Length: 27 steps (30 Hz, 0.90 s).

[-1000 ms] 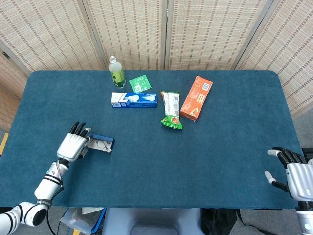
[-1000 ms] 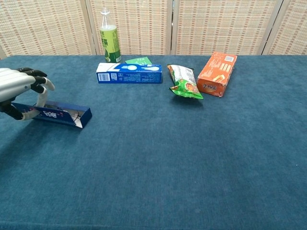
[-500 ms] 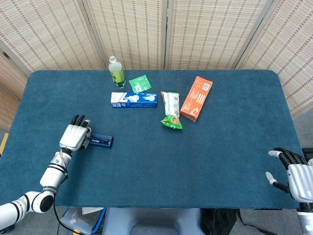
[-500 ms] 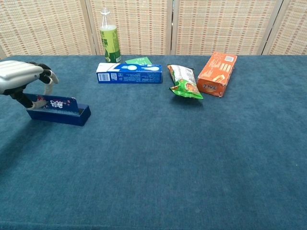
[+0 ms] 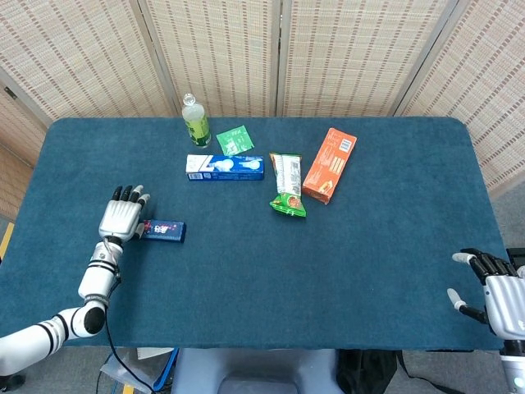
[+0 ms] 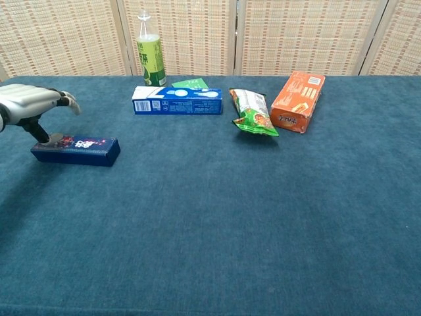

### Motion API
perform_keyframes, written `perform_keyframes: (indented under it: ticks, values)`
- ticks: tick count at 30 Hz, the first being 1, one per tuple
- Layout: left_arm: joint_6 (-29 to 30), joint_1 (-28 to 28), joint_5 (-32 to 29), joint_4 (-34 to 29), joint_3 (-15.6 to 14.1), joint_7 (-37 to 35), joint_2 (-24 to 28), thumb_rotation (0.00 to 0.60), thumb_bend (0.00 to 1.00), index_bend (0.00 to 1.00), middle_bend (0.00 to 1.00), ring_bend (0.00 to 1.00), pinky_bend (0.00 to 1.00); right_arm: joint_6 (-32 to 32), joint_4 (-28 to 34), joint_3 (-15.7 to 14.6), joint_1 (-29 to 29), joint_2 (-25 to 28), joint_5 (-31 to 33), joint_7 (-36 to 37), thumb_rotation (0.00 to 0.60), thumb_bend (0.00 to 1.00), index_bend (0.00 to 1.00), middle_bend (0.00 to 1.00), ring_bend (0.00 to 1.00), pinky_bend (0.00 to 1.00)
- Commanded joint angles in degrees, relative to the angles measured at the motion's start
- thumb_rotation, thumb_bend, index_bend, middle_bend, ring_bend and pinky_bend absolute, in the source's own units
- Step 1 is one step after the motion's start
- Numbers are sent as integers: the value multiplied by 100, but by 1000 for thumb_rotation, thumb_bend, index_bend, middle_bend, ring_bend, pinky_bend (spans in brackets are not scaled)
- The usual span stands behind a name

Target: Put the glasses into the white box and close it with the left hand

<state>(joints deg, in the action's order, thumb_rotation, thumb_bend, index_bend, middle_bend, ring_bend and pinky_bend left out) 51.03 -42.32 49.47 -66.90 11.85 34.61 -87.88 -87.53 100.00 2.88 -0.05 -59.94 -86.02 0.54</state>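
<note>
I judge the closing step about done: box (image 6: 76, 150) lies lid-down on the desk (image 6: 263, 210) by my left hand (image 5: 120, 218), fingers spread, one touching its end, holding nothing; next I lift clear

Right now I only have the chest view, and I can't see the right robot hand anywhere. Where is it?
Observer: In the head view the right robot hand is at the near right corner of the table, fingers apart, holding nothing.
Operator: My frame cuts off the left one. How does it lie?
Observer: The head view shows the whole left robot hand, fingers spread toward the far side, at the left end of the dark blue box.
Operator: And that green packet behind the blue-and-white box?
Observer: From above, the green packet lies flat just right of the bottle, right behind the blue-and-white box.
</note>
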Motion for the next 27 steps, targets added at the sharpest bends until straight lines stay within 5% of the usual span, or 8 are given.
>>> perform_keyframes:
  ticks: [1, 6, 16, 27]
  values:
    - [30, -74, -188, 112, 21, 170, -74, 600, 357, 52, 3, 0, 0, -2, -3, 2, -1, 1, 3, 4, 600, 240, 286, 248, 229, 231]
    - [-86, -90, -482, -82, 71, 171, 102, 600, 340, 58, 0, 0, 0, -15, -17, 8, -5, -3, 0, 28, 600, 239, 286, 248, 229, 231]
    - [-358, -154, -795, -1686, -238, 465, 1177, 600, 338, 91, 0, 0, 0, 36, -120, 17, 11, -38, 42, 115, 600, 239, 286, 248, 229, 230]
    - [-614, -818, -1867, -1107, -575, 1052, 600, 600, 338, 81, 0, 0, 0, 11, -244, 14, -51, -39, 130, 255, 600, 239, 286, 248, 229, 231]
